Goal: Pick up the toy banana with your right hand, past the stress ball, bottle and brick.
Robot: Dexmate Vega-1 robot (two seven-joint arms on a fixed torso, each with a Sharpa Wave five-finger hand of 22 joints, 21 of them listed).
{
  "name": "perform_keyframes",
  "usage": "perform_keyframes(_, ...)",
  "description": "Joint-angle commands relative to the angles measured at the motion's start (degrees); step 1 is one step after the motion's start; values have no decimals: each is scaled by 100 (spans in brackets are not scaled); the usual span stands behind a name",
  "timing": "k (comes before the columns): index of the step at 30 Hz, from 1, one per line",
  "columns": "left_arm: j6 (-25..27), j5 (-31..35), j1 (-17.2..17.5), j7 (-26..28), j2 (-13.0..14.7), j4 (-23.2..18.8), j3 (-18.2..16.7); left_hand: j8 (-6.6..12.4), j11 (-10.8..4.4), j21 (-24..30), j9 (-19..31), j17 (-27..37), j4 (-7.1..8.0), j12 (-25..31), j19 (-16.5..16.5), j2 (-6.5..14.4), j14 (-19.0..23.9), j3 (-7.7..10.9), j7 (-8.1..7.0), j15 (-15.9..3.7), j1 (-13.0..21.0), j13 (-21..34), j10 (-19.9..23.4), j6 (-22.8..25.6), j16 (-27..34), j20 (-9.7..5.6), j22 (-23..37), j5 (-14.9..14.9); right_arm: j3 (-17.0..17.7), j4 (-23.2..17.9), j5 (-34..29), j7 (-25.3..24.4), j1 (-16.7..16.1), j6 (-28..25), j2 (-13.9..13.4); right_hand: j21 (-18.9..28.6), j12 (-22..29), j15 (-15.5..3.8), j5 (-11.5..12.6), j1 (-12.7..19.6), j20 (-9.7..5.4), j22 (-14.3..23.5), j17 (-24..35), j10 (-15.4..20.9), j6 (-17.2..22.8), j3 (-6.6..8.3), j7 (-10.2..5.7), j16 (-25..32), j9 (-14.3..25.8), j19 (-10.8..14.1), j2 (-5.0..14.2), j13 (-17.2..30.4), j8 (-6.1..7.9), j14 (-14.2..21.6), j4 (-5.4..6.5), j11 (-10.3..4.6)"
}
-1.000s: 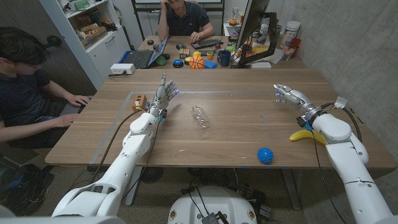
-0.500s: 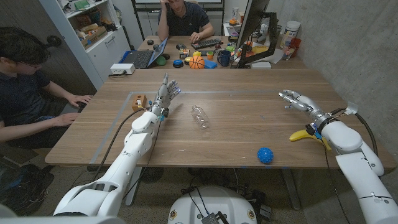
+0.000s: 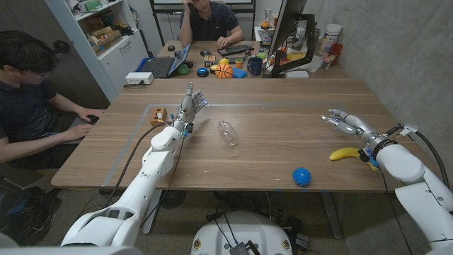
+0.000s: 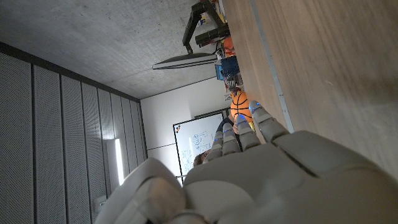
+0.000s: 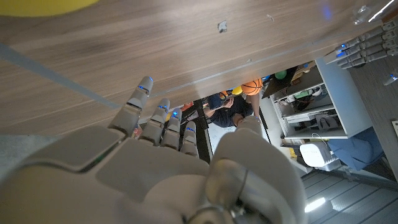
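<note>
Starting left: left hand (image 3: 192, 104) held up, fingers apart, empty, beside the small brick (image 3: 158, 115). Bottle (image 3: 227, 132) lies mid-table. Blue stress ball (image 3: 302, 176) near front edge. Banana (image 3: 346, 154) on table, just beside right wrist. Right hand (image 3: 345, 122) empty, fingers spread, beyond the banana.

The head camera looks down from behind over the whole wooden table (image 3: 269, 134) and both arms. Each wrist camera sits close behind its own hand — turned over, skimming the tabletop toward the far desk, where all three share the small basketball (image 3: 224, 71).
</note>
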Motion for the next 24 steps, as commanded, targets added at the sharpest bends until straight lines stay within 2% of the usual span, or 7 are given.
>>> perform_keyframes(1, 45, 0, 62, 12, -6, -130, 24, 44, 2, 21, 28, 16, -4, 23, 64, 5, 40, 10, 12, -1, 48, 29, 20, 18, 35, 10, 33, 26, 105, -506, -967, 120, -503, -119, -465, 10, 17, -160, 47, 70, -15, 25, 28, 45, 35, 4, -73, -13, 30, 61, -16, 21, 46, 25, -37, -32)
perform_keyframes(6, 40, 1, 159, 47, 6, -258, 10, 44, -1, 20, 28, 16, -5, 22, 64, 6, 42, 12, 10, -4, 51, 29, 20, 19, 35, 10, 33, 25, 4, -582, -1455, 172, -596, -72, -736, 11, 31, -187, 66, 112, -42, 27, 29, 94, 40, 13, -100, -23, 33, 82, -18, 23, 45, 36, -59, -114)
perform_keyframes(12, 80, -9, 300, 117, 43, -475, -35, 43, -1, 19, 28, 16, -6, 23, 62, 7, 40, 13, 8, -6, 55, 28, 22, 19, 34, 6, 33, 24, -92, -603, -1882, 206, -681, 34, -1003, 9, 36, -211, 85, 150, -57, 28, 30, 119, 53, 21, -120, -29, 36, 93, -21, 25, 47, 53, -79, -127)
perform_keyframes(24, 192, 64, 404, 196, 139, -754, -36, 45, -14, 18, 28, 16, -9, 23, 60, 7, 40, 15, 4, -13, 63, 28, 24, 27, 34, 7, 33, 20, 56, -743, -2442, 162, -1093, 130, -1175, 5, 32, -252, 108, 184, -90, 29, 32, 124, 76, 24, -164, -47, 40, 104, -29, 27, 54, 41, -98, -158)
